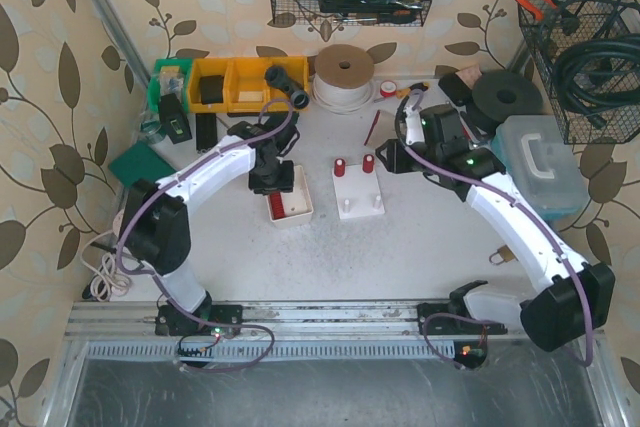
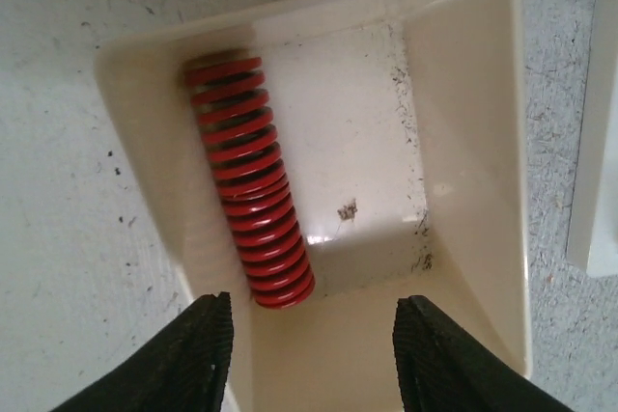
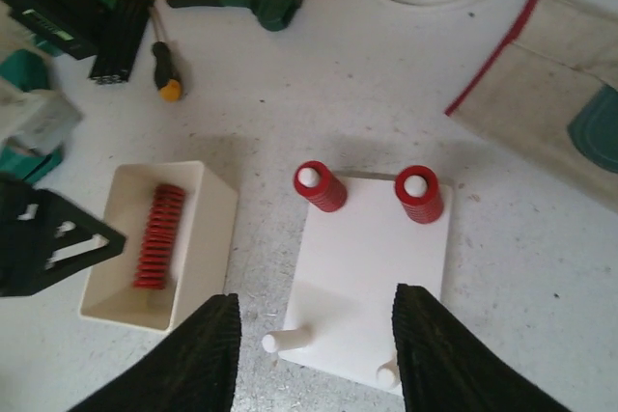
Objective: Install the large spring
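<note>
With our left claw (image 2: 314,344) half open and empty above the white tray (image 2: 478,142), we should centre it over one of the large springs (image 2: 249,180) lying against one long wall, then close gently across its middle coils.

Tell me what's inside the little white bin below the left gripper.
Two large red springs lie along one long wall of the white bin. The remaining floor shows only dark specks. The left gripper has open fingers that cover the bin's near corners, so those stay unseen.
</note>
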Robot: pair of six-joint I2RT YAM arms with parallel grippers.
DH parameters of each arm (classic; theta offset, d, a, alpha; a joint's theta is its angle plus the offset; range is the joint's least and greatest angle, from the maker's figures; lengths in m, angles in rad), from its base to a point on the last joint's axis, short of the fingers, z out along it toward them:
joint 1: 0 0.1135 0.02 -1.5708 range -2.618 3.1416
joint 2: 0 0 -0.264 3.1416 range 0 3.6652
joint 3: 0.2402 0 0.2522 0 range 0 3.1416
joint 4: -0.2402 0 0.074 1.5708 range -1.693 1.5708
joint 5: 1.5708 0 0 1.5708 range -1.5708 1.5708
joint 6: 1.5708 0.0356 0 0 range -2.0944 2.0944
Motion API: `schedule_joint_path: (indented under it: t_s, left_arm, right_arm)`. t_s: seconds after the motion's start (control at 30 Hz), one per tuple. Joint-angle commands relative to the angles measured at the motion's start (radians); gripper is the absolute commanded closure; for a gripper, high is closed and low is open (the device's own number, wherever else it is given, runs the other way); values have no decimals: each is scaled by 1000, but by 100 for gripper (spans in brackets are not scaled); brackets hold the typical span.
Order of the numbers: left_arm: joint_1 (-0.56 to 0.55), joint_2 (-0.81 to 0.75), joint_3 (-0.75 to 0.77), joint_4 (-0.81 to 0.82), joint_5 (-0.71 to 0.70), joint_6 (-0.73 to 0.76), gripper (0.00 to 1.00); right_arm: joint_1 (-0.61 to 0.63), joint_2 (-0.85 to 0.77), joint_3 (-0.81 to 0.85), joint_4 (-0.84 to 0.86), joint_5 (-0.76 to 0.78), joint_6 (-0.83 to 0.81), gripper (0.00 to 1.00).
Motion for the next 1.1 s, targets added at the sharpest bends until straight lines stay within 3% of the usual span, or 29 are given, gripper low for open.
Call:
schedule_joint_path:
  t_s: [0.0, 0.27, 0.63, 1.07]
  left_arm:
    - [-11, 20, 22, 47, 30, -8, 51]
    - [-12, 123, 28, 28, -51, -39, 62]
    - [-10, 161, -39, 178, -109, -100, 53]
    - [-13, 221, -42, 233, -79, -127, 51]
  right_arm:
    - [2, -53, -15, 81, -112, 50, 56]
    - [4, -58, -14, 66, -126, 14, 64]
    - [4, -20, 2, 42, -135, -8, 66]
    - [4, -16, 29, -4, -117, -20, 67]
